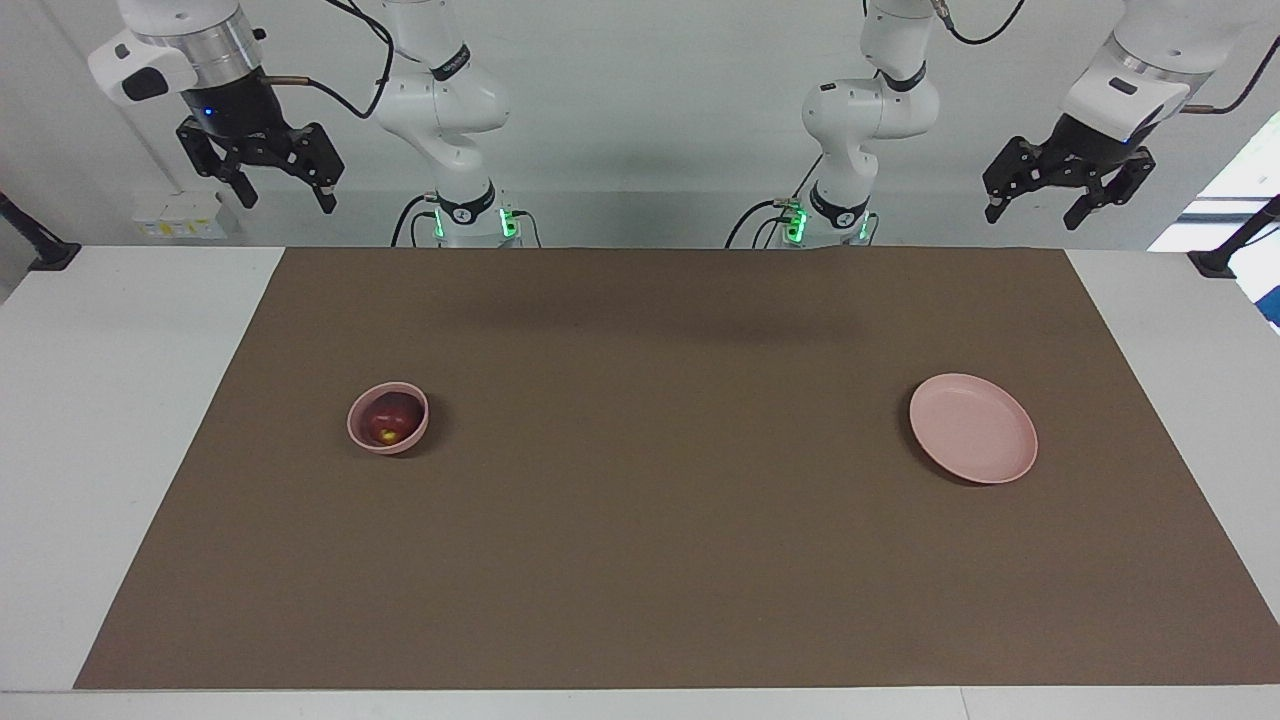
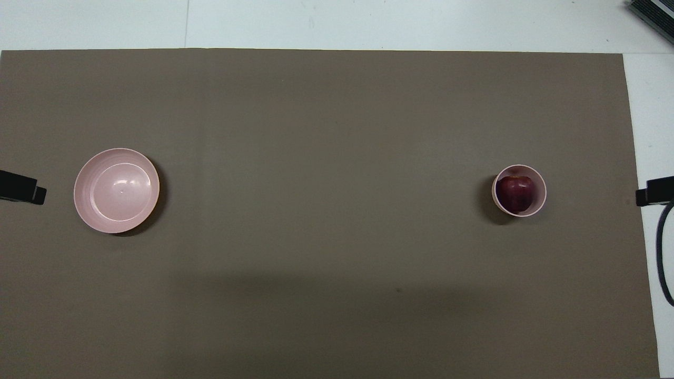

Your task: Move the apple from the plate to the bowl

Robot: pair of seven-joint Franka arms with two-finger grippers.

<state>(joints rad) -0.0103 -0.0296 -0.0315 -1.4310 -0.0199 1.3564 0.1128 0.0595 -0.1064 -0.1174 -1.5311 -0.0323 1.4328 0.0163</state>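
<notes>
The dark red apple [image 1: 392, 417] [image 2: 515, 192] sits inside the small pink bowl [image 1: 360, 429] [image 2: 540, 203] toward the right arm's end of the brown mat. The wide pink plate [image 1: 972, 427] [image 2: 117, 190] lies bare toward the left arm's end. My right gripper [image 1: 284, 195] hangs open high in the air by its base, off the mat's corner, holding nothing. My left gripper [image 1: 1037, 209] hangs open and empty high over the table's edge at its own end. In the overhead view only a dark tip of each gripper shows at the frame's sides.
A brown mat [image 1: 660, 560] covers most of the white table [image 1: 90, 400]. Black clamp stands [image 1: 1225, 255] sit at the table's corners beside the robots. A cable [image 2: 661, 263] loops down from the right arm.
</notes>
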